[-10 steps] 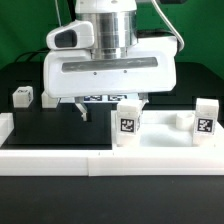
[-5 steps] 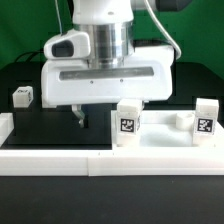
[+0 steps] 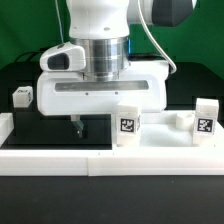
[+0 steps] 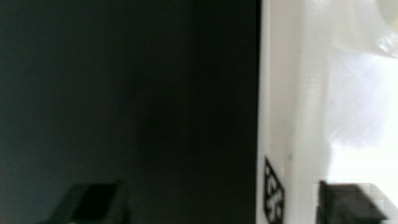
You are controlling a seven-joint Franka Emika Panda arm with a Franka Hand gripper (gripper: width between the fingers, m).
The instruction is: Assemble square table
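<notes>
The square table's white slab [image 3: 168, 132] lies at the exterior view's right, with two tagged white leg blocks [image 3: 128, 123] [image 3: 205, 121] standing on it. Another tagged leg block [image 3: 22, 96] lies apart at the exterior view's left on the black table. My gripper [image 3: 97, 126] hangs low just left of the nearer standing block; one finger [image 3: 75, 125] shows and the other is hidden behind that block. In the wrist view the gripper [image 4: 222, 205] is open, and a tagged white part [image 4: 320, 110] lies between the dark fingertips [image 4: 93, 203], close to one side and not clamped.
A long low white border wall [image 3: 90, 160] runs along the front and turns up the exterior view's left side [image 3: 6, 124]. The black table surface [image 3: 45, 125] lies between the wall and my gripper.
My gripper has moved toward the exterior view's left and lower. It now covers the marker board seen under it earlier. The parts have not moved.
</notes>
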